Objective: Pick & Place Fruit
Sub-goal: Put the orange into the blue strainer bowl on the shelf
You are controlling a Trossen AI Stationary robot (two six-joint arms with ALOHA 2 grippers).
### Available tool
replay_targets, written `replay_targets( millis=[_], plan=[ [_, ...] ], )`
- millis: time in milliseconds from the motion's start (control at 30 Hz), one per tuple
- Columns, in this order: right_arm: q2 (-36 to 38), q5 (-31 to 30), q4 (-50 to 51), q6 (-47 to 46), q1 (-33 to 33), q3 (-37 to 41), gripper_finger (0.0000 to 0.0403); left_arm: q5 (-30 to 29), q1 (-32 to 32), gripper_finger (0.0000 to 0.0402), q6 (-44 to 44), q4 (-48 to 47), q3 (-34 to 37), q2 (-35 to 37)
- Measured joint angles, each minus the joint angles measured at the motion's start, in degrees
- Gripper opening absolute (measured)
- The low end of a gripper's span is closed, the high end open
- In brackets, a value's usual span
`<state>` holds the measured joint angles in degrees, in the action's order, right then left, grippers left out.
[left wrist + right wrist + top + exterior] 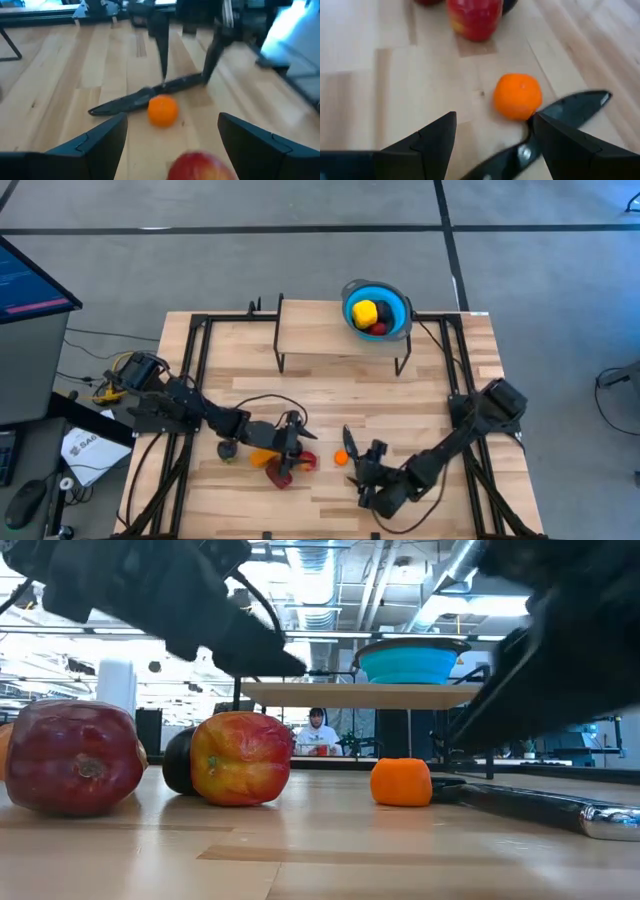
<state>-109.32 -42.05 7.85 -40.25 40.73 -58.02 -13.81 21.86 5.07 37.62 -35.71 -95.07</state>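
My right hand (492,137) hangs spread just short of the orange fruit (518,96) touching the knife (555,125) mid-counter. Light, hard, slick, I reckon; pinch across its middle. Left hand (170,145) spread too.

Dark jointed arms (200,412), black cables

You are looking at a blue bowl (394,313) sitting on a raised wooden shelf (320,330) at the table's (440,400) far edge, while a black-handled knife (145,97) is lying flat near the front.
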Motion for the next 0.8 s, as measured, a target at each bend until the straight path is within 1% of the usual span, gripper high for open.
replay_targets(
  millis=[67, 167, 333, 433, 600, 800],
  plan=[
    [-1.23, -0.01, -1.49, 2.38, -1.55, -0.11, 0.026, -0.04, -0.04, 0.0303, 2.58, 0.12, -0.19, 0.07],
    [-1.65, 0.25, -0.74, 4.06, -3.87, -0.17, 0.026, -0.37, -0.04, 0.0303, 5.32, -0.04, -0.19, 0.07],
    [-1.61, 6.11, -1.08, 8.46, -7.31, -0.28, 0.0259, -3.08, -0.04, 0.0303, 6.05, -0.01, -0.19, 0.07],
    [-1.61, 9.14, -1.28, 9.94, -8.74, -0.28, 0.0253, -3.36, -0.19, 0.0303, 5.98, 0.01, -0.19, 0.07],
    [-1.61, 10.02, -3.93, 10.86, -10.45, -0.28, 0.022, -3.36, -0.26, 0.0303, 5.52, 0.03, -0.19, 0.07],
    [-1.44, 13.54, -4.25, 10.82, -12.33, -0.33, 0.0166, -3.36, -0.26, 0.0303, 5.35, 0.03, -0.19, 0.07]
  ],
)
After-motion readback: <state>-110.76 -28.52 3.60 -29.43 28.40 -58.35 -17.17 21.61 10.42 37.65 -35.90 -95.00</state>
